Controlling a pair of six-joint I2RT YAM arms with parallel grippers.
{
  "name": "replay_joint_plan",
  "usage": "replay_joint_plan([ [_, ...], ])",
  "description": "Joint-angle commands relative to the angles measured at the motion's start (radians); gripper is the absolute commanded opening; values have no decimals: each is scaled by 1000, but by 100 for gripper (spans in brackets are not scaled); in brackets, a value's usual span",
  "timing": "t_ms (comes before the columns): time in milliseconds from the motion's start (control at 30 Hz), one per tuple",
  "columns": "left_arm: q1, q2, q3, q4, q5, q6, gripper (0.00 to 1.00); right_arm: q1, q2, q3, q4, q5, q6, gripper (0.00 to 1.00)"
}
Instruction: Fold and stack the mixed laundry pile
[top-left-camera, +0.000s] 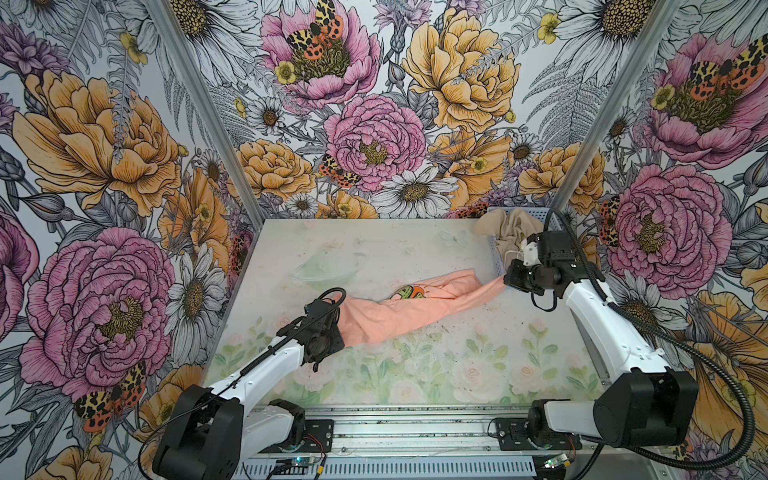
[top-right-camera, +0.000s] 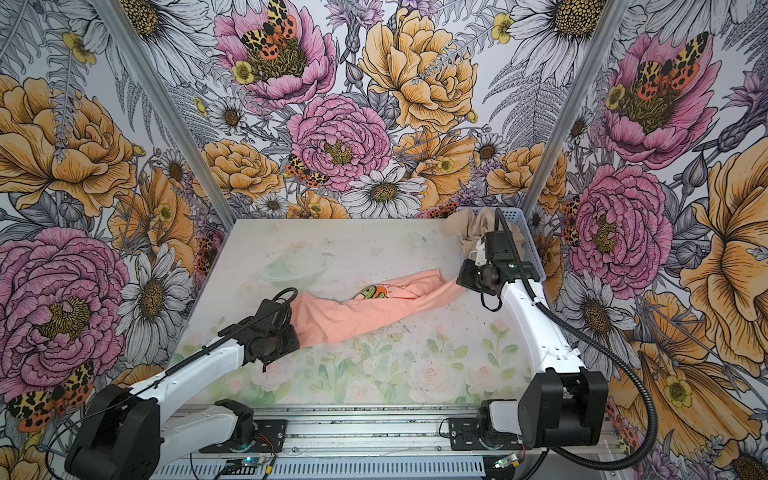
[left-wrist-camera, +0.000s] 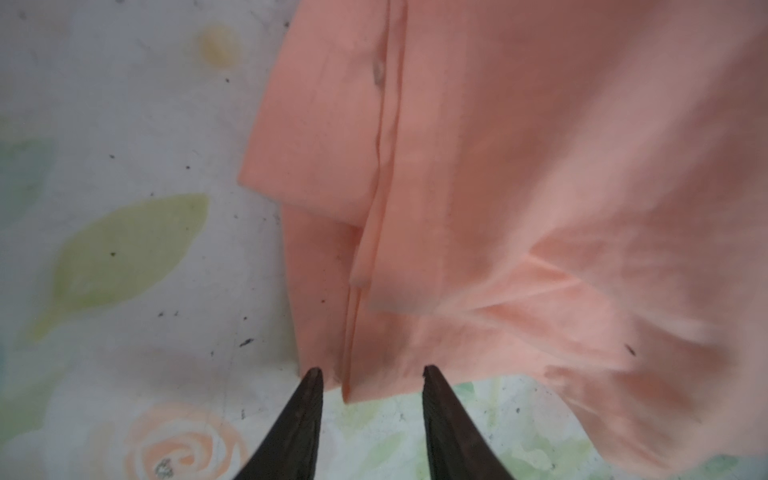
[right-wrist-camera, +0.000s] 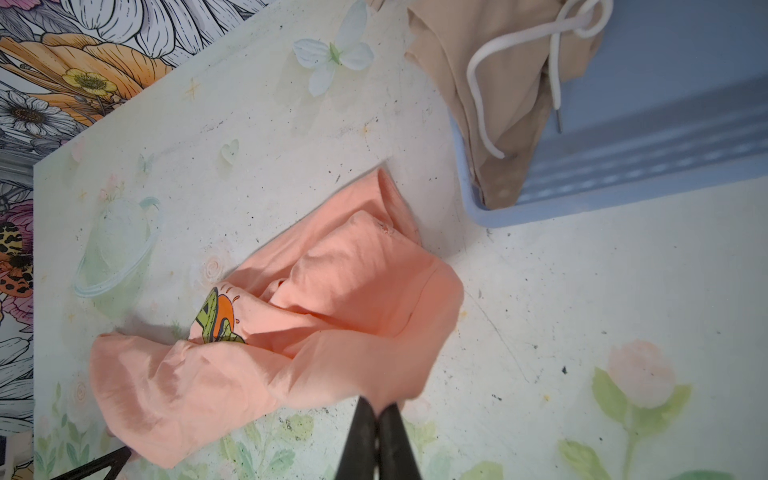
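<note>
Between left pincer (left-wrist-camera: 371, 370) and right pincer (right-wrist-camera: 378, 405), T-shirt (top-left-camera: 395, 316).

The right claw (right-wrist-camera: 378, 409) has its two black fingers pressed together on a pinch of the peach T-shirt (right-wrist-camera: 316, 332). From there the shirt trails away crumpled across the flowery worktop (right-wrist-camera: 582, 291), with a green and orange print (right-wrist-camera: 218, 318) peeking out of the folds. Further off, a beige garment (right-wrist-camera: 507, 83) hangs over the corner of a blue basket (right-wrist-camera: 665, 124), its white drawstring (right-wrist-camera: 471, 79) dangling loose.
</note>
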Motion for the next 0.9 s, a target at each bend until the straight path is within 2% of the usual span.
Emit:
replay_joint_plan([
  [0, 4, 23, -14, 46, 13, -4, 41, 7, -28, -5, 18, 6, -3, 0],
  [400, 2, 34, -21, 65, 12, -5, 32, 6, -37, -24, 24, 2, -5, 0],
  [867, -17, -22, -16, 21, 12, -11, 34, 7, -42, -25, 25, 1, -6, 0],
])
